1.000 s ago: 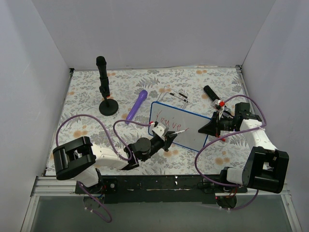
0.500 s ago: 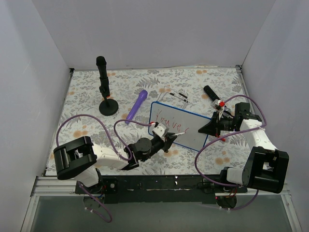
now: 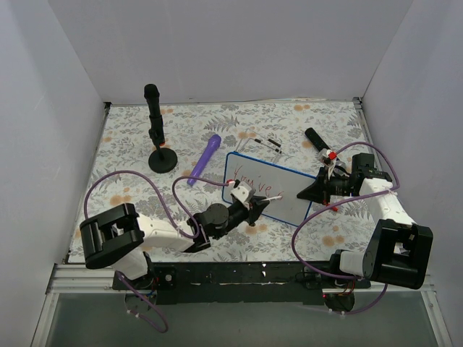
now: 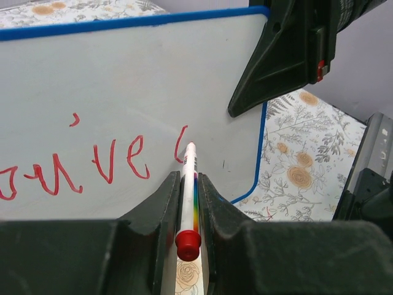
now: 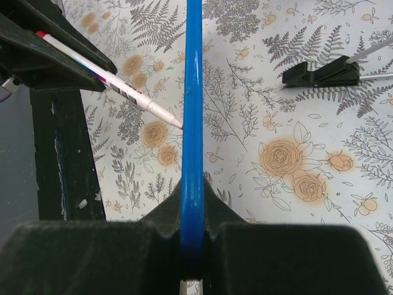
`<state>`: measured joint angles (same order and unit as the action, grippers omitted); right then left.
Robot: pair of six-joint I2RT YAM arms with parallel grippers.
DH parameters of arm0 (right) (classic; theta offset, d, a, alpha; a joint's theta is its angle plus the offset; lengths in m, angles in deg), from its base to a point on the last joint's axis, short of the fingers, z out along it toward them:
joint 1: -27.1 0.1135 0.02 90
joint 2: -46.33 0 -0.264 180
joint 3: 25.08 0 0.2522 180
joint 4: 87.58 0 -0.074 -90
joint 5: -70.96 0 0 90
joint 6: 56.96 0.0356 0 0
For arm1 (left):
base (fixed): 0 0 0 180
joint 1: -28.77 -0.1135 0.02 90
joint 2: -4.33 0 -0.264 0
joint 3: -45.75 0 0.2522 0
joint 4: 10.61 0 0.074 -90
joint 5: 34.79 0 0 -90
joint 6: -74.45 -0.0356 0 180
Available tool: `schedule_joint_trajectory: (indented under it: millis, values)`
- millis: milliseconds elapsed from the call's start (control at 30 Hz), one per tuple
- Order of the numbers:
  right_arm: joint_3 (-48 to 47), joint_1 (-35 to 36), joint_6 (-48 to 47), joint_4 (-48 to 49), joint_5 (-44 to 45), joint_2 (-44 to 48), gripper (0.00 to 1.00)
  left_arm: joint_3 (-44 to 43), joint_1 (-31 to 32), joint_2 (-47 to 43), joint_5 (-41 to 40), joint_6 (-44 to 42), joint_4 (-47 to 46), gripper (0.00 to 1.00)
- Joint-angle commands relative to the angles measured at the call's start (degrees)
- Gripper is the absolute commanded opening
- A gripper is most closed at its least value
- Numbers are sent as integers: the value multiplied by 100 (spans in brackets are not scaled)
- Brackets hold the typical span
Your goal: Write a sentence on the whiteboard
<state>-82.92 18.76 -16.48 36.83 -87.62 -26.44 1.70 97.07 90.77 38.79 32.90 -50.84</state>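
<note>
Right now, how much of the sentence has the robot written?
Done: the first word, "You've", stands in red on the whiteboard. In hand: the left gripper holds the marker, its tip at one curved stroke after it, while the right gripper clamps the board's blue edge. Left: the rest of the sentence; much of the board is blank.

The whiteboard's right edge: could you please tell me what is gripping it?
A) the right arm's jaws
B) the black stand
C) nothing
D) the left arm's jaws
A: the right wrist view shows the right arm's jaws shut on the blue rim of the whiteboard, while the left arm's jaws hold the marker.
</note>
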Motion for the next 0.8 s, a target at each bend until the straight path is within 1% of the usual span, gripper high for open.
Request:
schedule_joint_trajectory:
  millis: [0, 133, 367, 567, 767]
  values:
    - [-22, 8, -23, -80, -332, 123, 1, -31, -53, -583, 113, -19, 47, 0]
    - [-14, 8, -58, -89, -314, 132, 1, 294, -44, -1267, 332, -19, 292, 0]
    - [-22, 16, -181, -168, -314, 123, 1, 865, -53, -2111, 649, 147, 768, 0]
    - [-31, 8, -260, -203, -323, 61, 1, 1235, -35, -2420, 693, 420, 812, 0]
    - [-40, 16, -295, -221, -323, 18, 1, 1350, 53, -2280, 658, 552, 601, 0]
